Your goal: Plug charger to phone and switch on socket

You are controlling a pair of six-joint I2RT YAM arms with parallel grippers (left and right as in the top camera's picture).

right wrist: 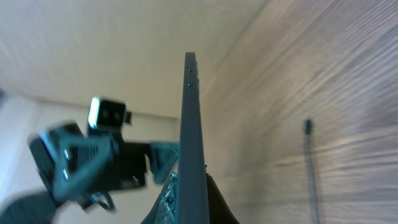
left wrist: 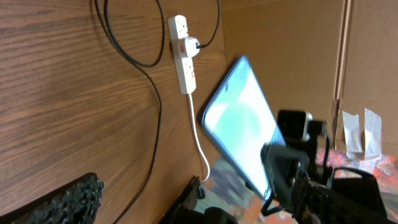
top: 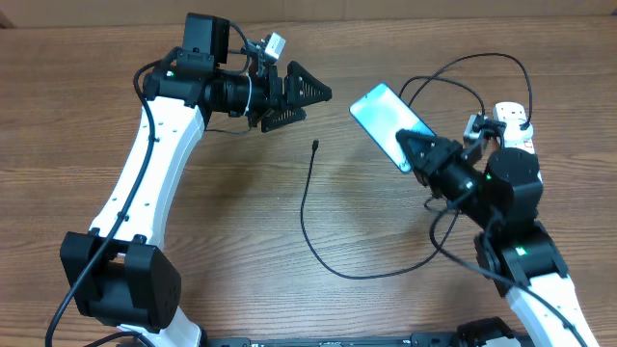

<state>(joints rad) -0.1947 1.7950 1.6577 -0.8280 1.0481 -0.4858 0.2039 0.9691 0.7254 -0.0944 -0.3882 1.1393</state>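
The phone (top: pixel 384 118), its screen lit pale blue, is held tilted above the table, with my right gripper (top: pixel 411 152) shut on its lower end. In the right wrist view the phone (right wrist: pixel 191 124) shows edge-on between the jaws. My left gripper (top: pixel 310 104) hovers open just left of the phone with nothing in it. The charger's (top: pixel 307 207) thin black cable lies on the table. Its connector tip (top: pixel 316 146) lies below the left gripper. The socket (top: pixel 516 118), a white power strip, lies at the far right, partly hidden behind my right arm. A white plug (left wrist: pixel 193 45) sits in the socket (left wrist: pixel 184 59).
The wooden table (top: pixel 193 222) is bare in the middle apart from the cable loop. The strip's thick white cord (left wrist: pixel 200 146) runs off the table's edge. Cardboard walls (left wrist: pixel 292 50) stand beyond that edge.
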